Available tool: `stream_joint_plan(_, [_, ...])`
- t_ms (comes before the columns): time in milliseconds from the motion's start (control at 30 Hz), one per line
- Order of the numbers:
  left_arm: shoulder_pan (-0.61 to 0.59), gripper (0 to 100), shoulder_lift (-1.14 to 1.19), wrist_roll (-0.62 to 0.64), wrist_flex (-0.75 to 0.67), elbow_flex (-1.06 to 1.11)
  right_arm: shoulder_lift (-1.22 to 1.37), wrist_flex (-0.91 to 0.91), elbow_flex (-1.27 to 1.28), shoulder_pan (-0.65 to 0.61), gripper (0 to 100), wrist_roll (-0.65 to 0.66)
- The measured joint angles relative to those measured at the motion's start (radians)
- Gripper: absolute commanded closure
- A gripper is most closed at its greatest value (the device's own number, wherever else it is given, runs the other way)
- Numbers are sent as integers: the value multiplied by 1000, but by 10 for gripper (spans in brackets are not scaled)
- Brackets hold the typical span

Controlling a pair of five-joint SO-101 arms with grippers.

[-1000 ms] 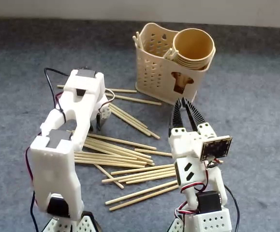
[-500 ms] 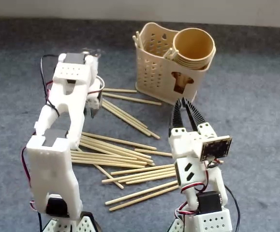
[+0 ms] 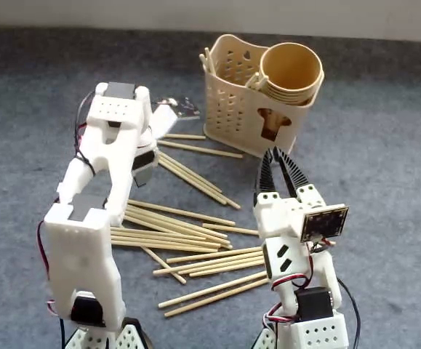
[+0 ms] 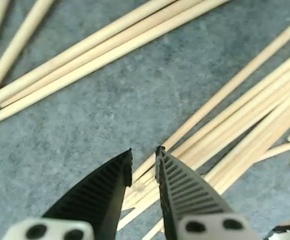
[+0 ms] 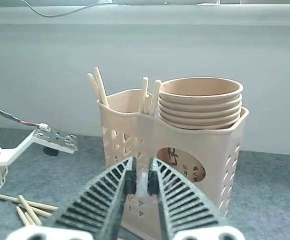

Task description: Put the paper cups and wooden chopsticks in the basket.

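Observation:
Several wooden chopsticks (image 3: 188,240) lie scattered on the grey mat between the two arms. The cream basket (image 3: 232,109) stands at the back with a stack of paper cups (image 3: 291,69) and a few chopsticks (image 3: 209,59) in it. My left gripper (image 3: 143,173) points down over the far end of the pile. In the left wrist view it (image 4: 143,152) hovers just above chopsticks (image 4: 220,130), jaws a narrow gap apart, holding nothing. My right gripper (image 3: 275,154) is slightly open and empty, aimed at the basket (image 5: 129,130) and cups (image 5: 201,100) a short way ahead of it (image 5: 142,170).
The grey mat (image 3: 385,167) covers the whole table, with free room right of the basket. The left arm's wrist camera board (image 3: 179,107) sticks out toward the basket's left side. A pale wall runs behind the basket.
The left arm rose off the pile, swung away from the basket, then came back with its wrist turned, the camera board now toward the basket. The right arm stayed still.

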Motion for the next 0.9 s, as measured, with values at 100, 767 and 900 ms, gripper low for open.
stream_joint_plan(100, [55,897,0,-14,34,17,0,0,0,0,947,0])
stream_joint_plan(767, [170,902,-21,-15,-170,324,0,0,0,0,947,0])
stream_joint_plan(900, [167,928,-31,-15,-209,334,0,0,0,0,947,0])
